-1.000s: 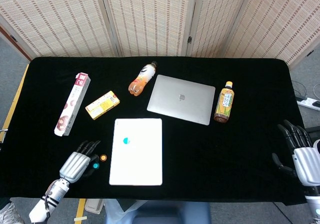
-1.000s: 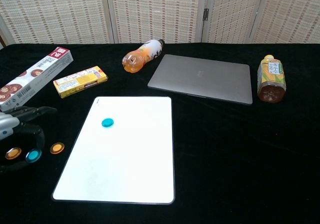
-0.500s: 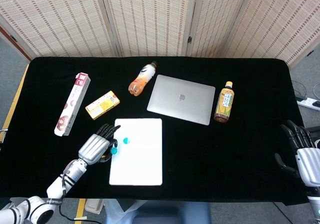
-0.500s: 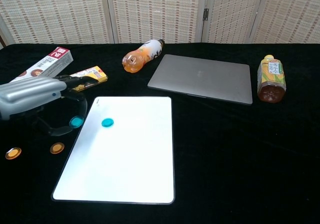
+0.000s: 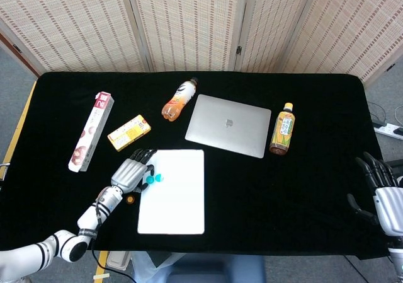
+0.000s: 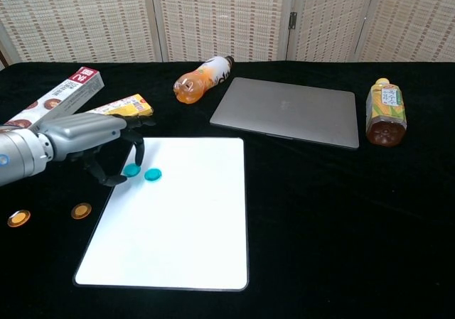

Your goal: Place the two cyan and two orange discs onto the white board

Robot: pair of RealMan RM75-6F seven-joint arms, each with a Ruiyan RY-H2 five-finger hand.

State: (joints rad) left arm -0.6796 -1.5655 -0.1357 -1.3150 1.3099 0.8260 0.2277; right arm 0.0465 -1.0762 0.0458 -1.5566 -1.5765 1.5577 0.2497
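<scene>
Chest view: two cyan discs, two orange discs. Left hand slides one cyan disc at board's ten o'clock. Right hand released, partly cropped.

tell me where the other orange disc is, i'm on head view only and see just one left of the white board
Observer: Chest view shows two on the black tablecloth. One small orange disc lies near the left edge of the flat white board. A second orange disc lies further left, probably behind the left arm in your view.
Operator: is the left hand actually holding a cyan disc
Observer: No. In chest view the left hand slides a small cyan disc with its fingertips at the board's left edge. It is beside the other cyan disc, which lies on the board.
</scene>
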